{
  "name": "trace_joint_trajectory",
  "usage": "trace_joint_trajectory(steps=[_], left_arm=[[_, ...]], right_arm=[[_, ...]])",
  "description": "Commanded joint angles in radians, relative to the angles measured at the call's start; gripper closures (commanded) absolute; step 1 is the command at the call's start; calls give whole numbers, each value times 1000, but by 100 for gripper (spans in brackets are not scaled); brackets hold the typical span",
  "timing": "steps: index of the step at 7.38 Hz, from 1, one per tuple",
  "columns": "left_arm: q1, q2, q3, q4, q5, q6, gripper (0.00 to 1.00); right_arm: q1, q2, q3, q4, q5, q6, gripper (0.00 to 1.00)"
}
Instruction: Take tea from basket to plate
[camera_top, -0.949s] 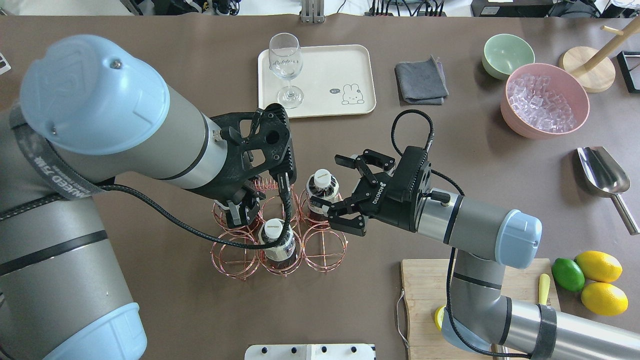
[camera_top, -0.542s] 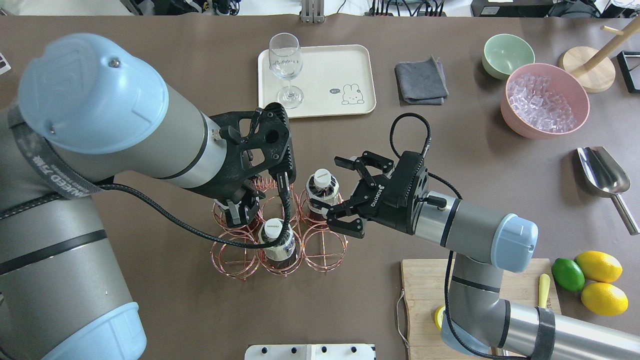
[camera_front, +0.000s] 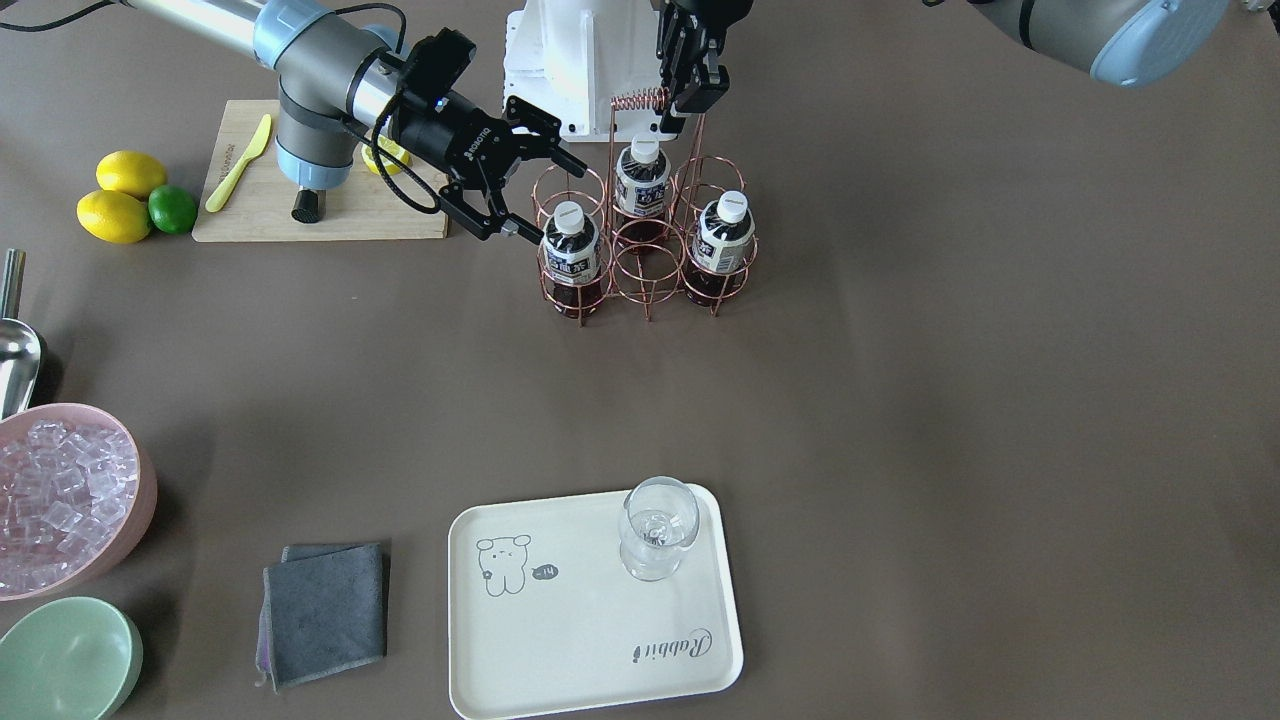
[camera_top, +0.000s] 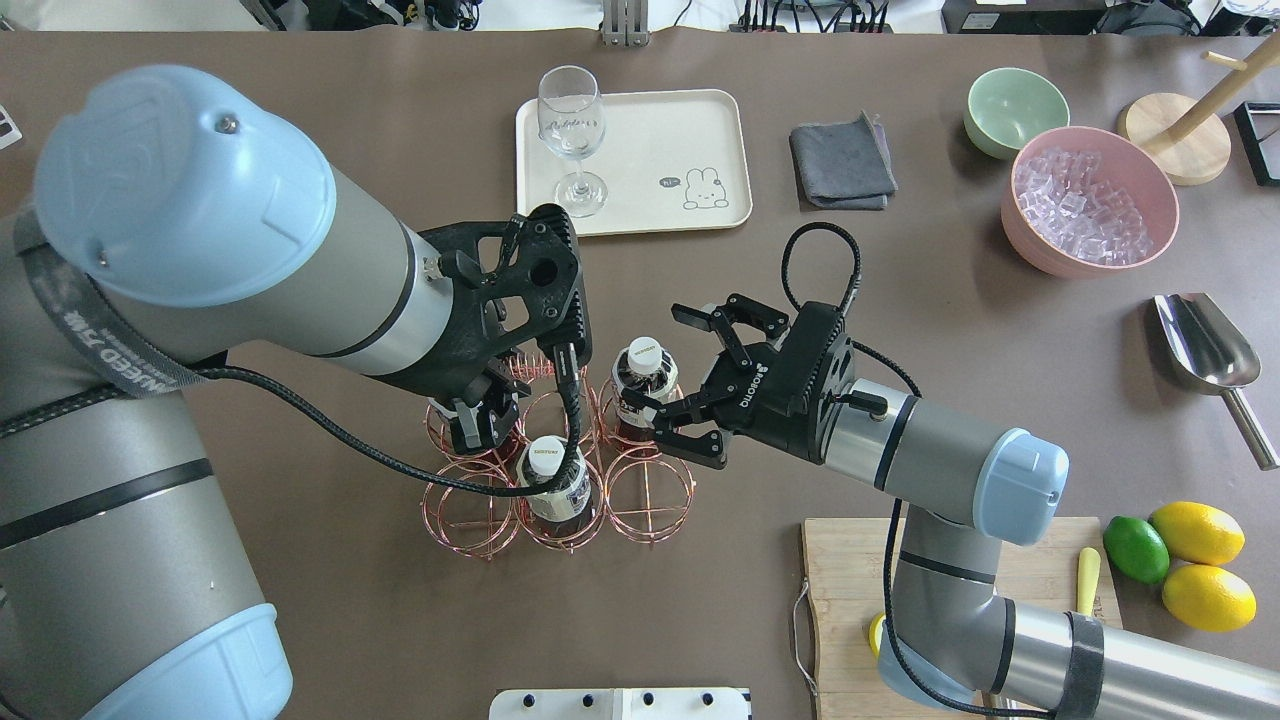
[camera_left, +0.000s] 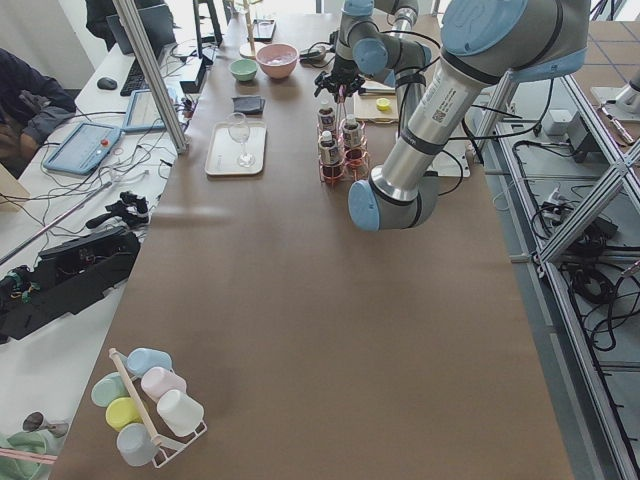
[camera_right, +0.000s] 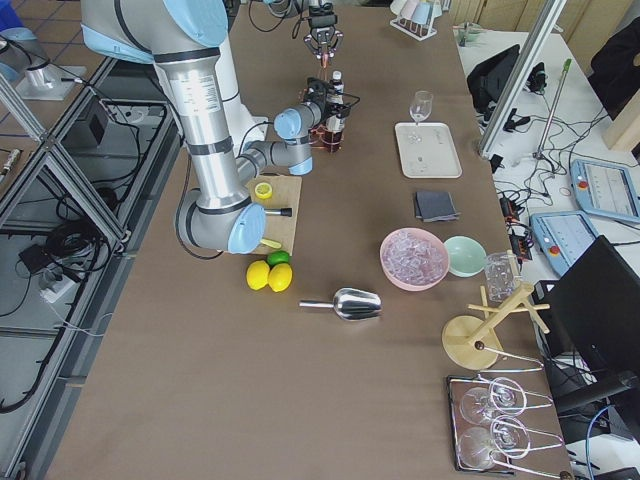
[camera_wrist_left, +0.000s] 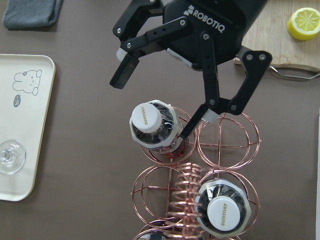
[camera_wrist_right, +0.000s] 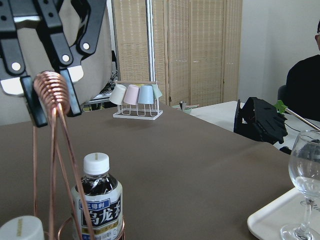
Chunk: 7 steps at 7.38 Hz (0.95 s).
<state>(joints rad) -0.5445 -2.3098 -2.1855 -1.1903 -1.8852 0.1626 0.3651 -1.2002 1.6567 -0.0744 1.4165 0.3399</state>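
Right gripper (camera_top: 672, 375) is spread wide, the tea bottle (camera_top: 645, 362) between its fingers — upright in a corner ring of the copper wire basket (camera_wrist_left: 186, 197). Left gripper (camera_wrist_right: 50, 102) clamps the basket's coiled handle (camera_front: 640, 100).

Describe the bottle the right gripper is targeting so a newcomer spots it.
Find the copper wire basket mid-table, holding three alike bottles. The tea stands in the plate-side corner ring on the robot's right. Only it sits between the fingers of the open right gripper.
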Motion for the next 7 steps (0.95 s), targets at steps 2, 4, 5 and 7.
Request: trace_joint_trajectory(steps=[2,4,5,7], left_arm=[[0,1,1,1,0,0,100],[0,1,0,2,0,0,100],[0,1,1,2,0,0,100],[-2,3,0,5,0,2,100]], right_arm=[[-2,11,-24,-1,-11,2,0],[-2,37,-47,-5,-22,2,0],[-2,44,-49,-5,-22,2,3],[-2,41,-51,-7,-22,2,58]])
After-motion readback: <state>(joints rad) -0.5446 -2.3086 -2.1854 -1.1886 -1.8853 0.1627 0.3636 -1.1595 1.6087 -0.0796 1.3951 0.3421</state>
